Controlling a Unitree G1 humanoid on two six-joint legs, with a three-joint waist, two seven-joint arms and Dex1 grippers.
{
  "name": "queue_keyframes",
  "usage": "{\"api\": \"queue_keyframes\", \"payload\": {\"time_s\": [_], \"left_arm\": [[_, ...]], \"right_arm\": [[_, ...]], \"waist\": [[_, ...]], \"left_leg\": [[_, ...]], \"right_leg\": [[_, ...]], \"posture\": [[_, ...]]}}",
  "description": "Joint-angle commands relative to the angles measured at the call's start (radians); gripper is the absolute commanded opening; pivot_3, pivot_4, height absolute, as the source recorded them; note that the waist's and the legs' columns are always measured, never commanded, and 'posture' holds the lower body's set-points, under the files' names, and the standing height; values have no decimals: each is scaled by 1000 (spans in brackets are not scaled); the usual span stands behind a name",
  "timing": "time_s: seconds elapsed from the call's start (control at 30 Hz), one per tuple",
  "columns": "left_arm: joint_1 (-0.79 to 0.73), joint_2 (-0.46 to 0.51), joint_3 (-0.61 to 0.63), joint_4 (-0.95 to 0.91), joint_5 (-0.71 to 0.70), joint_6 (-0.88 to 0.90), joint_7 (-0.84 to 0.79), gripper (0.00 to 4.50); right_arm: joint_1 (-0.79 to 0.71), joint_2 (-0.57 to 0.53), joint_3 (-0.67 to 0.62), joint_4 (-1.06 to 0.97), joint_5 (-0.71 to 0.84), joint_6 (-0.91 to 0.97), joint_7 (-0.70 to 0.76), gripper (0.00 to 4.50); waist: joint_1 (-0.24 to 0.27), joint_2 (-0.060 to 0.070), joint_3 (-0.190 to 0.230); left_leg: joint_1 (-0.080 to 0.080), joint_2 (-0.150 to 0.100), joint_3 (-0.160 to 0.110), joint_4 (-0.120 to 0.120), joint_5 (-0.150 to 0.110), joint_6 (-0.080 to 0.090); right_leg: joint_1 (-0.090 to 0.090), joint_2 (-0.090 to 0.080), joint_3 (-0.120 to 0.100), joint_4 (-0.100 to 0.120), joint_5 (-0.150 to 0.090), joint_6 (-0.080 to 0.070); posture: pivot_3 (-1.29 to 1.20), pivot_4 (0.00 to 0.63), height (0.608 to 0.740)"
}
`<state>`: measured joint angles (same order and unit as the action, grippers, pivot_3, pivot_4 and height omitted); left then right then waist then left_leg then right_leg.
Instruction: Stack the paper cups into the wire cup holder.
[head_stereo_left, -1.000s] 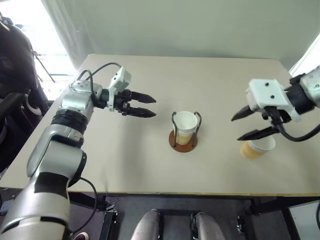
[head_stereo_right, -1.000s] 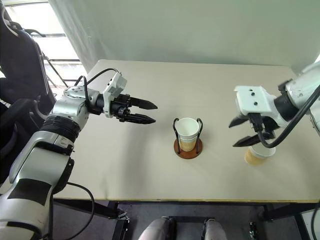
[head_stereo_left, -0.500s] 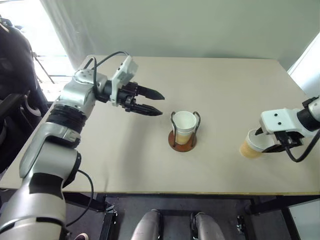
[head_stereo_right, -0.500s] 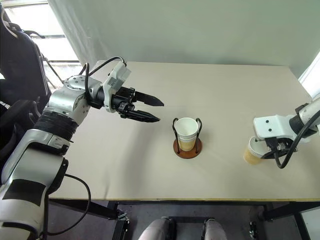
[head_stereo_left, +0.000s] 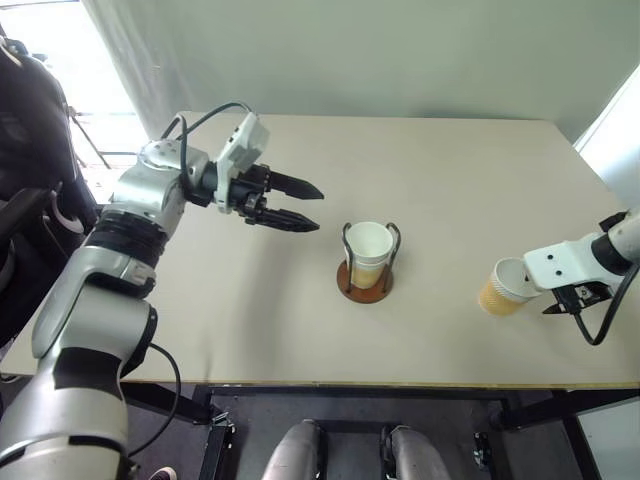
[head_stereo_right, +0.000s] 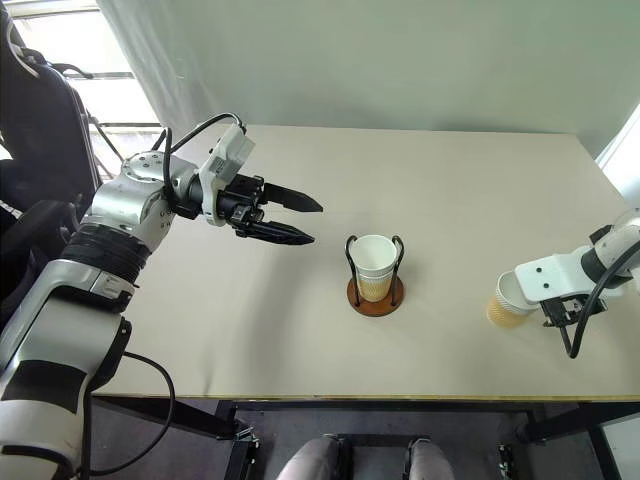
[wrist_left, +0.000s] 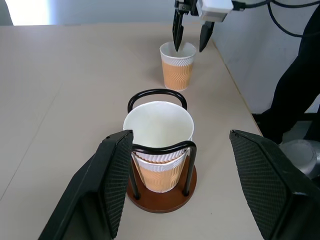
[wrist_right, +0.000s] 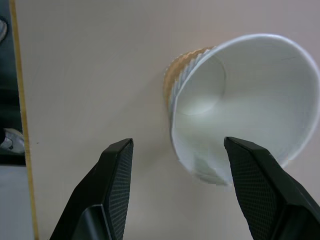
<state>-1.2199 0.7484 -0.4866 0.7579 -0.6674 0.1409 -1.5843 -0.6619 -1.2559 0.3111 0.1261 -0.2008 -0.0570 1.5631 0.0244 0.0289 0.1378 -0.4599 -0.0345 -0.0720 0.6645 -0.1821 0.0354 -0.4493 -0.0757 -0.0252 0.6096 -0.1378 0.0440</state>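
Observation:
The wire cup holder (head_stereo_left: 365, 285) stands mid-table on its brown disc, with two nested paper cups (wrist_left: 159, 131) inside its black loops. A third paper cup (head_stereo_left: 502, 289) stands upright and alone near the table's right edge. My right gripper (head_stereo_left: 566, 301) points down at this cup and is open. In the right wrist view one of its fingers (wrist_right: 260, 190) is over the cup's mouth and the other is outside the wall. My left gripper (head_stereo_left: 318, 208) hovers open and empty to the left of the holder, pointing toward it.
The beige table (head_stereo_left: 250, 330) has its front edge close below the holder and its right edge just past the loose cup. A dark chair (head_stereo_right: 40, 120) stands off the table's left side. A pale wall runs behind the table.
My right gripper has swung right and down, from a slant up and left of the loose cup to pointing down at it. The left gripper has hardly moved. The cups stayed in place.

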Motion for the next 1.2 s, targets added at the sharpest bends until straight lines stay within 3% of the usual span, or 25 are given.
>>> {"api": "queue_keyframes", "payload": {"time_s": [0.03,0.1,0.3,0.57,0.73,1.0,1.2], "left_arm": [[-6,12,12,-10,-10,-5,-30,3306],[-4,13,15,-14,-9,-6,-30,3306],[2,11,26,-11,-3,-28,-30,3306],[5,-7,8,31,35,-87,-30,3306],[-8,-20,-12,79,52,-126,-30,3306],[-1,-28,-52,178,66,-204,-30,3306],[-8,-47,-62,244,81,-248,-30,3306]], "right_arm": [[-28,20,2,24,-31,-41,-3,2555],[-32,30,3,34,-41,-60,-1,2069],[-47,32,-7,28,-35,-67,41,42],[-118,13,7,-91,30,21,51,42],[-291,26,76,-157,69,84,51,42],[-612,143,196,-153,101,172,51,42],[-706,241,235,-115,74,186,51,42]], "waist": [[0,0,0],[1,0,0],[1,0,0],[-1,0,0],[-4,0,0],[-8,0,0],[-5,0,0]], "left_leg": [[0,0,0,0,0,0],[0,0,0,0,0,0],[0,0,0,0,-1,0],[0,0,0,-1,0,0],[0,0,0,-1,0,0],[-1,0,0,-2,-1,-1],[-2,0,-1,-2,-3,-1]], "right_leg": [[0,0,0,0,0,0],[0,0,0,0,2,-3],[0,0,0,-1,4,-6],[0,0,0,-1,3,-6],[0,0,0,-1,-1,-1],[-2,0,0,-1,2,-8],[-3,0,-1,-1,0,-9]], "posture": [[0,150,740],[0,150,740],[0,150,740],[0,150,740],[0,150,740],[0,150,740],[0,150,740]]}}
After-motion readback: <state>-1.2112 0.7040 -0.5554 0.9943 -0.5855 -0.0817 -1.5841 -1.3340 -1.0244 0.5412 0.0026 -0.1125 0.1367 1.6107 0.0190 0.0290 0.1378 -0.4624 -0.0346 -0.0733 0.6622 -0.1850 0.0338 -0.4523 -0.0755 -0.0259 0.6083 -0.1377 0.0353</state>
